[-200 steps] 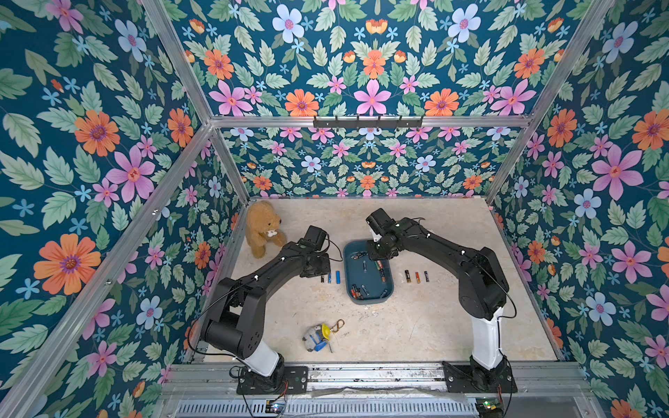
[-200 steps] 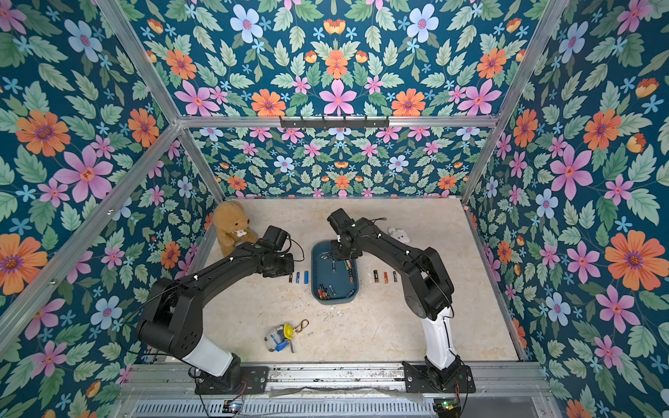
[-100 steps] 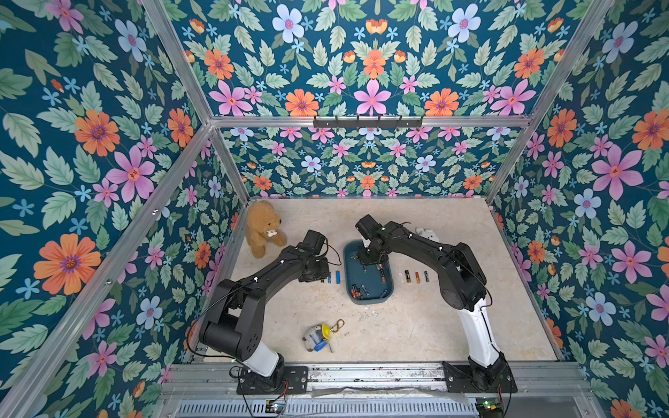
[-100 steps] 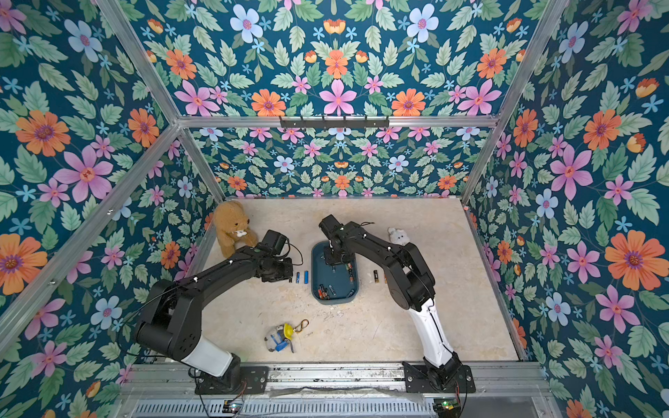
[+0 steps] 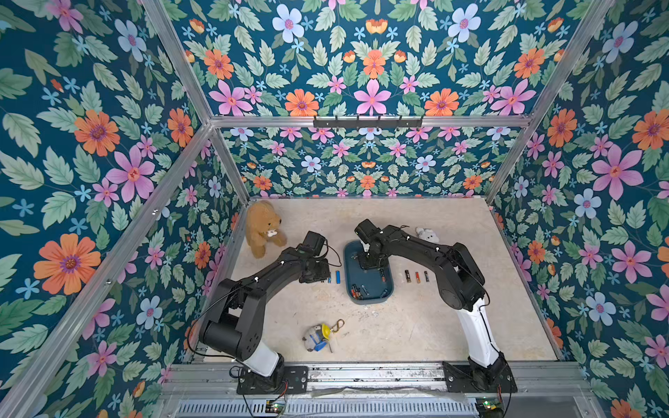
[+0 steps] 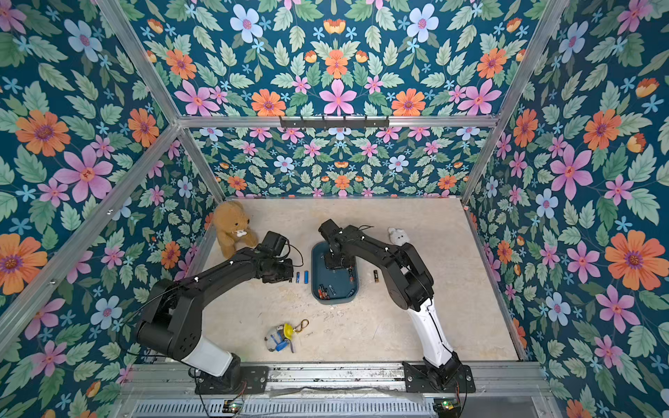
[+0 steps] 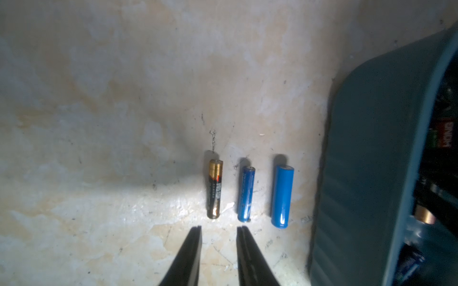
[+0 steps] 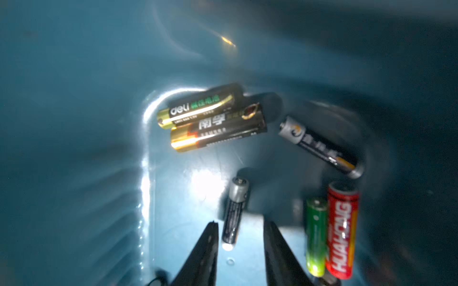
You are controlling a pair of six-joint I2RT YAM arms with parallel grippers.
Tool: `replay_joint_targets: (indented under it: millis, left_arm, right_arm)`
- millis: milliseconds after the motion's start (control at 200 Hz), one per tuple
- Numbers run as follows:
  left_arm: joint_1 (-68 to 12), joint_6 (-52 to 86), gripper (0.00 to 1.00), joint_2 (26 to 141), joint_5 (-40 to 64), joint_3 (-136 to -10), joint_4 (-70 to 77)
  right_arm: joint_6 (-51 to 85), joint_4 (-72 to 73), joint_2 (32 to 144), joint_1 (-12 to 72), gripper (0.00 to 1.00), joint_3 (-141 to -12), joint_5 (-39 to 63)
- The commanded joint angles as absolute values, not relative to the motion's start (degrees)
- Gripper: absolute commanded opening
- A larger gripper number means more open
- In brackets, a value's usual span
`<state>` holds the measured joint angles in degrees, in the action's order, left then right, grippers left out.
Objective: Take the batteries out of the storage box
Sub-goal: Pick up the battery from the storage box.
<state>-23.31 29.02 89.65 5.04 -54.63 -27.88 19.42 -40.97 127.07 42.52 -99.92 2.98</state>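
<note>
The teal storage box [image 5: 369, 301] lies mid-table in both top views. My right gripper [image 8: 241, 224] is down inside its far half [image 5: 370, 266], open. The end of a small black battery [image 8: 235, 210] lies between its tips, with a gap on each side. Two black-and-gold batteries [image 8: 215, 123], a black one [image 8: 319, 147], a green one [image 8: 316, 235] and a red one [image 8: 342, 227] lie around it. More batteries [image 5: 356, 291] rest at the box's near end. My left gripper [image 7: 219, 227] is open and empty, just short of a black-gold battery [image 7: 215, 189] and two blue batteries [image 7: 245, 194] on the table.
Three batteries [image 5: 417, 277] lie in a row on the table to the right of the box. A brown teddy bear [image 5: 262, 228] sits at the back left, a small grey plush [image 5: 427, 234] behind the right arm, and a keychain toy [image 5: 318, 336] near the front.
My right arm has swung its elbow inward and its gripper has moved slightly left over the box's far half. The left arm has hardly moved.
</note>
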Motion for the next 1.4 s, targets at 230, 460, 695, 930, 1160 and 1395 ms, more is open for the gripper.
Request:
replay_joint_targets:
  millis: [230, 460, 695, 930, 1160, 1395]
  left_arm:
    - [-23.2, 29.2, 0.31, 88.8, 4.9, -54.4, -27.8]
    - [-23.1, 29.3, 0.3, 88.6, 4.8, -54.5, -28.0]
    - [-23.2, 29.4, 0.3, 88.4, 4.9, -54.1, -28.0]
    - [-23.2, 29.6, 0.3, 88.4, 5.5, -53.7, -27.5]
    - [-23.2, 29.9, 0.3, 88.2, 5.8, -53.6, -27.4]
    - [-23.2, 29.9, 0.3, 88.1, 5.9, -53.1, -27.1]
  right_arm:
    - [19.3, -41.4, 129.6, 43.1, 0.36, -101.5, 1.2]
    - [18.6, -42.4, 131.1, 43.2, 0.29, -103.1, 0.3]
    - [18.4, -43.0, 130.4, 43.2, 0.16, -103.1, 0.1]
    - [18.9, -43.2, 127.3, 43.2, 0.12, -102.9, 0.6]
    - [19.3, -44.4, 123.7, 43.2, 0.12, -103.0, 0.3]
    - [19.2, -45.8, 120.4, 43.1, 0.12, -102.6, -0.6]
